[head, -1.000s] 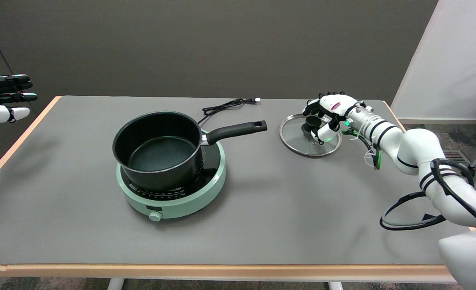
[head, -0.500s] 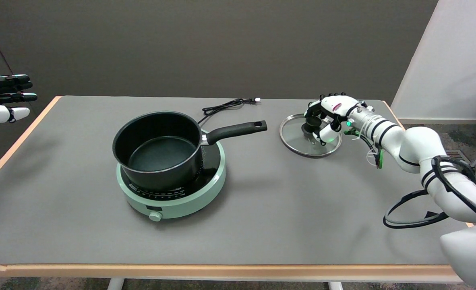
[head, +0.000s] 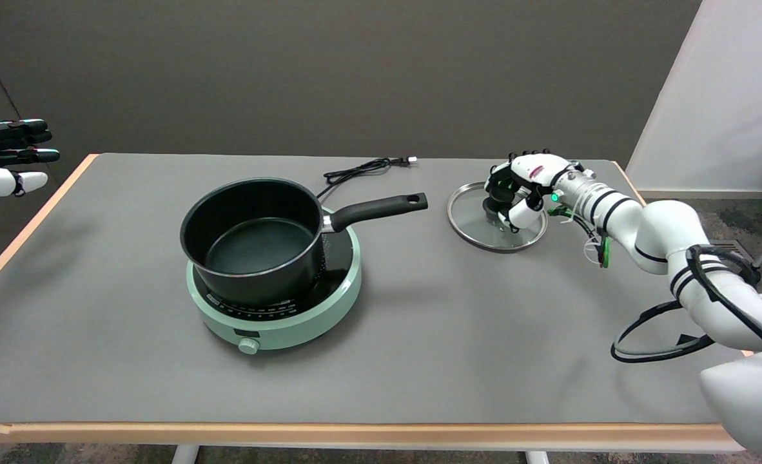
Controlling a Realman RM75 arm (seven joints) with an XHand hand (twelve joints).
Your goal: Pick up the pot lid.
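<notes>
Right hand (head: 528,185), at the frame's upper right, with fingers curled around the black knob (head: 492,205) of the lid (head: 496,216); whether they actually clamp it cannot be told. Risk, as a judgement: a shallow grip on the small knob may let the lid tilt or slip free on lifting, dropping back onto the table (head: 420,361). Lid: round clear glass with a metal rim, lying flat, right of the pot's handle (head: 381,207) and apart from it.
</notes>
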